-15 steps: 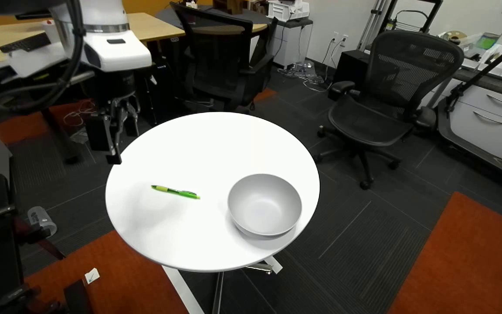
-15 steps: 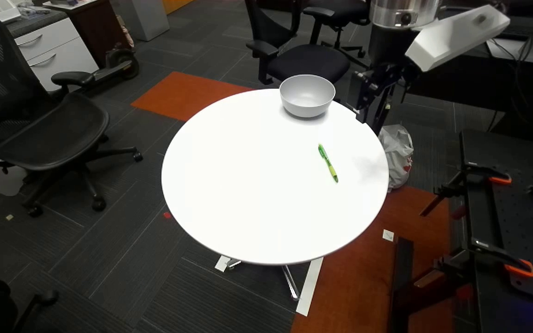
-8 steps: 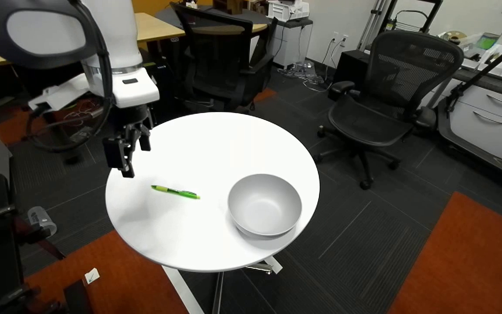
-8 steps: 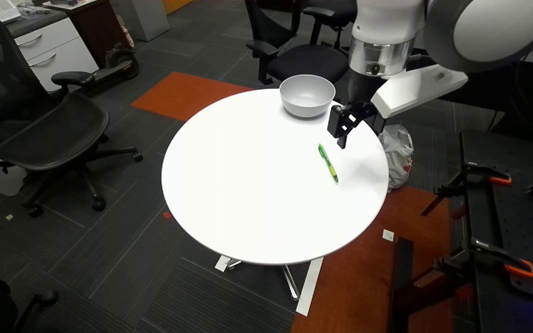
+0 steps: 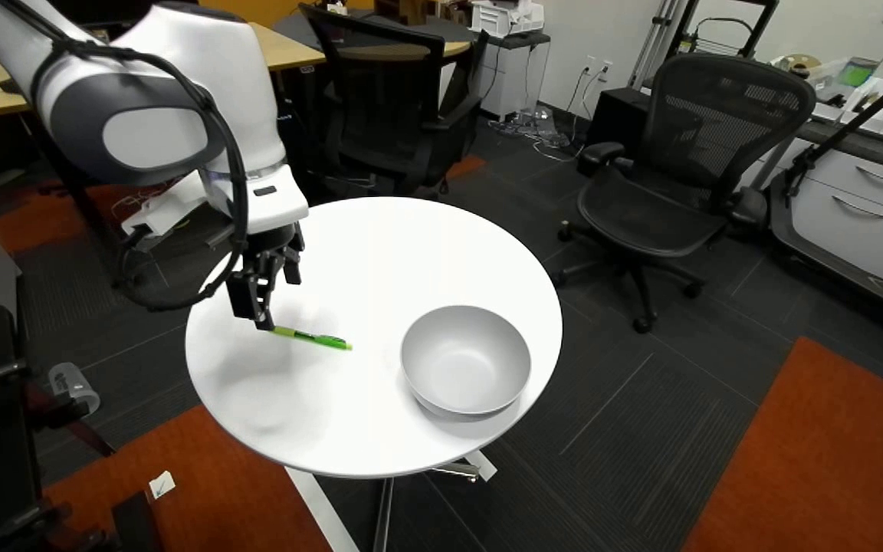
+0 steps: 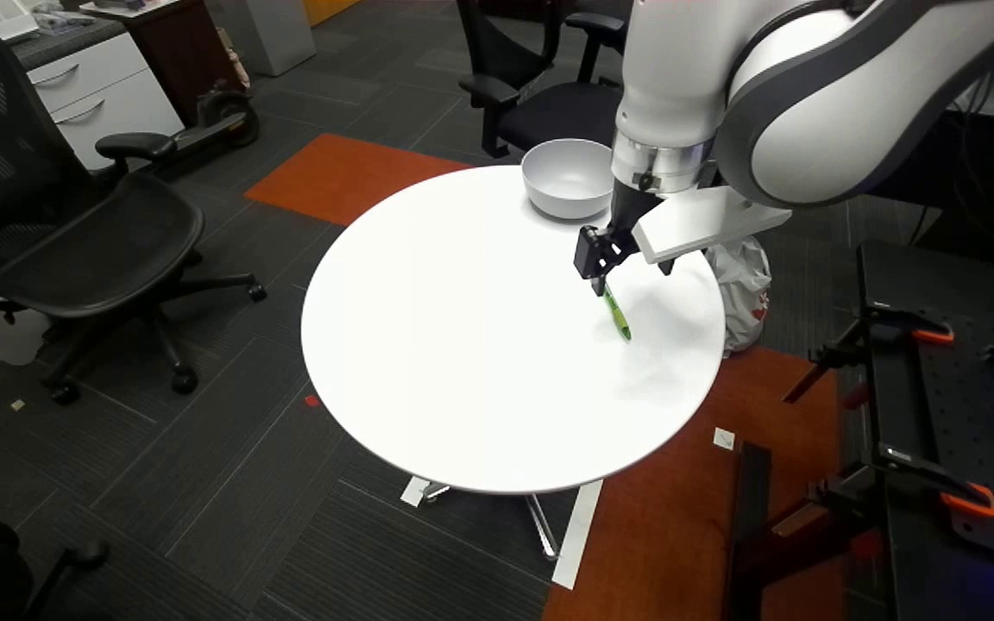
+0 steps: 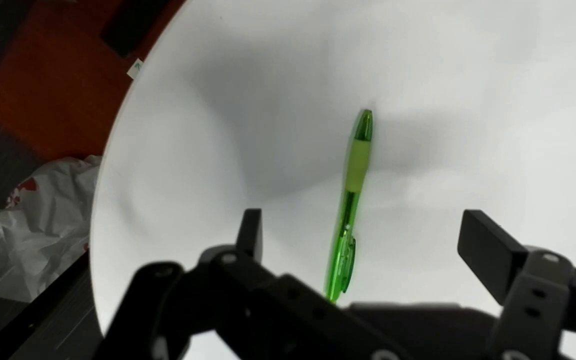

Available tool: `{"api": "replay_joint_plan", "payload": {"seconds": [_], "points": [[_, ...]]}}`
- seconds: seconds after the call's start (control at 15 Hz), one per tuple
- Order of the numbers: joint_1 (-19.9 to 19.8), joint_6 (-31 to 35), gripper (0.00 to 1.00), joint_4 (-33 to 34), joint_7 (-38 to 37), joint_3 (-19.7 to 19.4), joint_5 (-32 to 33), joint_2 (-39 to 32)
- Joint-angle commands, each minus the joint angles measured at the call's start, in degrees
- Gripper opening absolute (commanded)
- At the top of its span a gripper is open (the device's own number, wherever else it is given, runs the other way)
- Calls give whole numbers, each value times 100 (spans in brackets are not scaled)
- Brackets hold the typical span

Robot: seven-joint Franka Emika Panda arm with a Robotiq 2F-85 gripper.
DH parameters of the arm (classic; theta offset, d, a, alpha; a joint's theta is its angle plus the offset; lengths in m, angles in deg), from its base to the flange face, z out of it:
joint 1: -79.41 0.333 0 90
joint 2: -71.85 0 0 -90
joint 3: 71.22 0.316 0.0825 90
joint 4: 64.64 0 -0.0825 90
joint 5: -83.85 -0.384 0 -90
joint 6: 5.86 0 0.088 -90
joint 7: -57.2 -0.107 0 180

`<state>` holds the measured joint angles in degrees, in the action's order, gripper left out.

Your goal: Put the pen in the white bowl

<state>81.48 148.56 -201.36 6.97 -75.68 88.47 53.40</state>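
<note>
Wrist view: tool point(image 7: 363, 234) above pen point(image 7: 357, 167)

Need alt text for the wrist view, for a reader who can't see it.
A green pen lies on a white table, framed by the open black pincer, which hides the pen's lower end. At picture left, beyond the table's curved edge, is a crumpled whitish bag with red marks.
</note>
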Motion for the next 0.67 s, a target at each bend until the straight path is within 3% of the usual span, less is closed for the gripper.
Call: {"api": "replay_joint_plan", "payload": {"seconds": [0.0,0.6], "points": [[194,157,100,386,-118,-232,-150,-459],[239,184,100,811,3,-312,-561,-1059]]}}
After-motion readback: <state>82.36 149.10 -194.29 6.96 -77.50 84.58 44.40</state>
